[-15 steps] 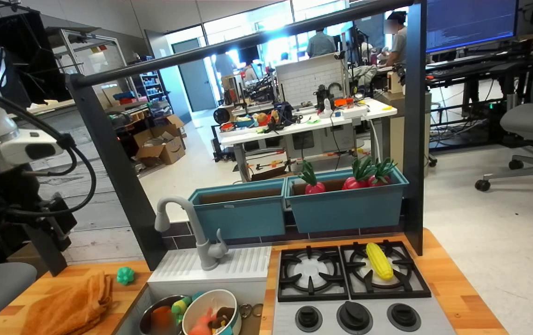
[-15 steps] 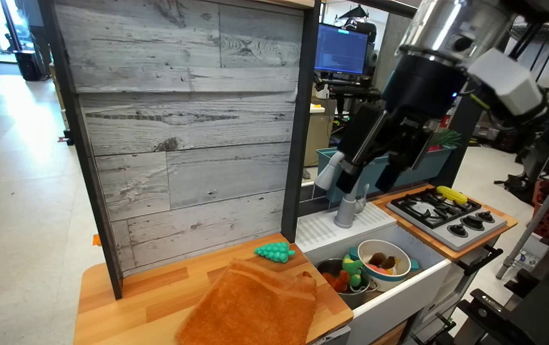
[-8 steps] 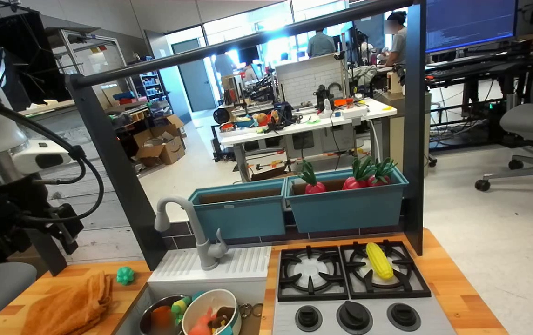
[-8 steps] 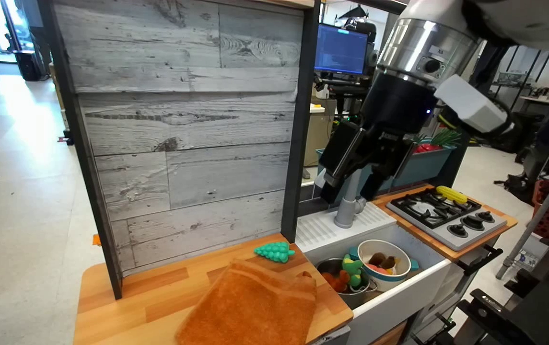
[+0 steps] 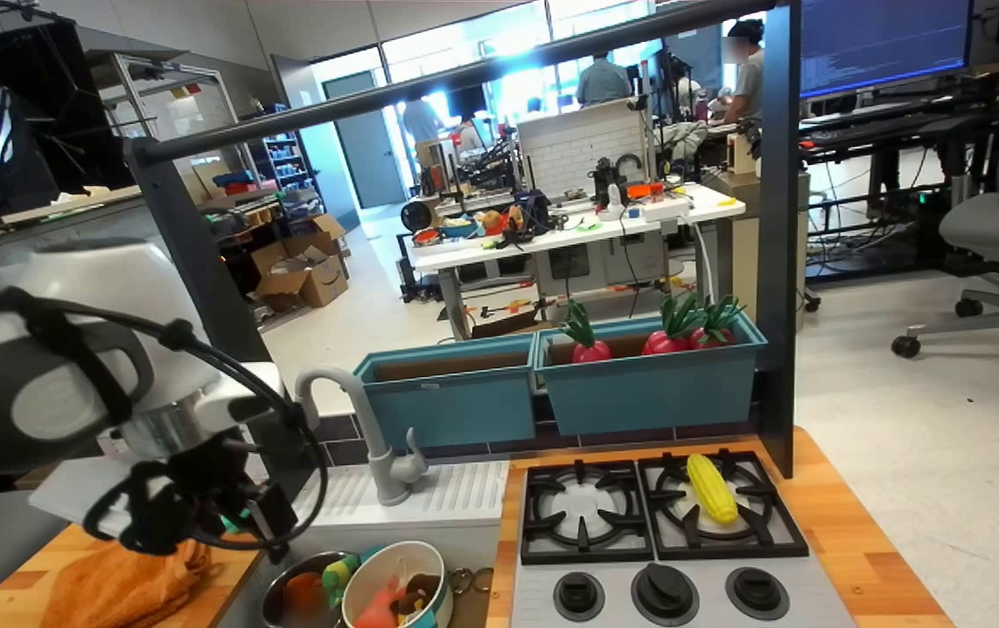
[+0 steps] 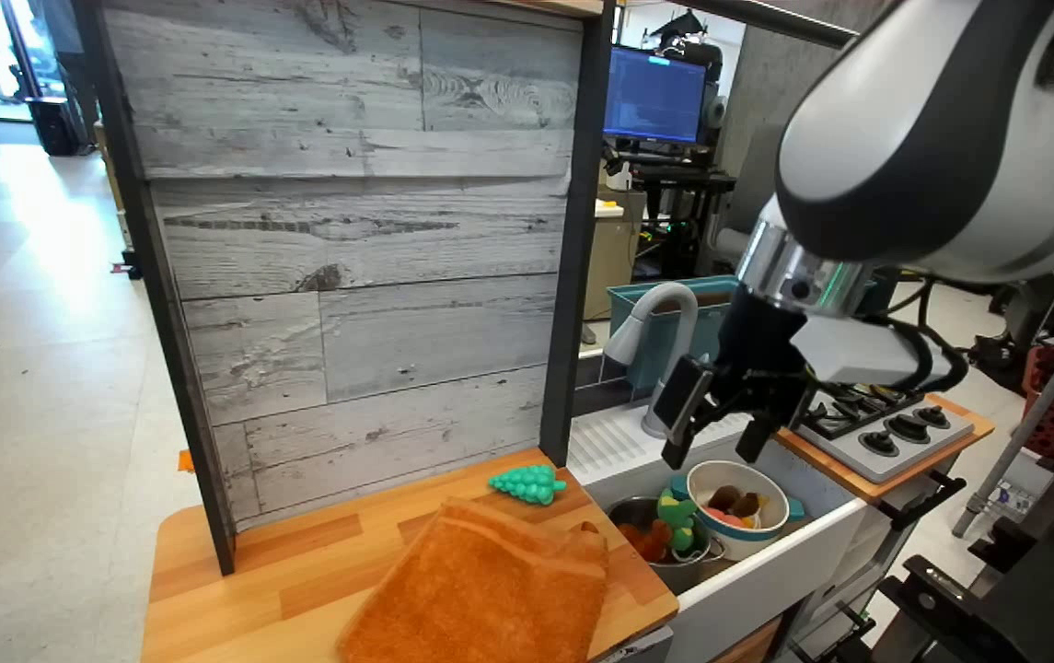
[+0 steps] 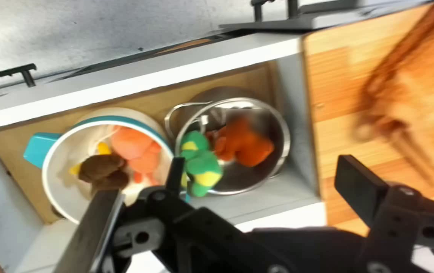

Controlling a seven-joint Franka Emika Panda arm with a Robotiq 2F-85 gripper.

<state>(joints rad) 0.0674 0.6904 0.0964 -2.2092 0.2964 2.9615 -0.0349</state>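
Note:
My gripper point(image 6: 713, 451) stands open above the sink basin, with nothing between its fingers. In the wrist view its fingertips lie wide apart, one over the gap between two pots, the other over the wooden counter. Below is a steel pot point(image 7: 287, 136) holding a green and yellow toy point(image 7: 206, 167) and an orange toy point(image 7: 249, 146). Beside it, a white pot point(image 7: 48, 167) with a teal band contains a brown toy point(image 7: 103, 168) and a pink-orange one point(image 7: 131, 143). My gripper touches none of them.
A grey faucet point(image 6: 674, 299) rises behind the basin, close to the arm. An orange towel point(image 6: 490, 589) and green toy point(image 6: 527, 483) lie on the counter. A yellow corn point(image 5: 711, 490) rests on the stove point(image 5: 578, 558). Teal planters point(image 5: 455, 406) stand behind, one holding red radishes point(image 5: 665, 343).
The arm has swung down toward the sink, moving right and lower in an exterior view. The gripper has stayed open throughout. The toys, pots and towel have not moved.

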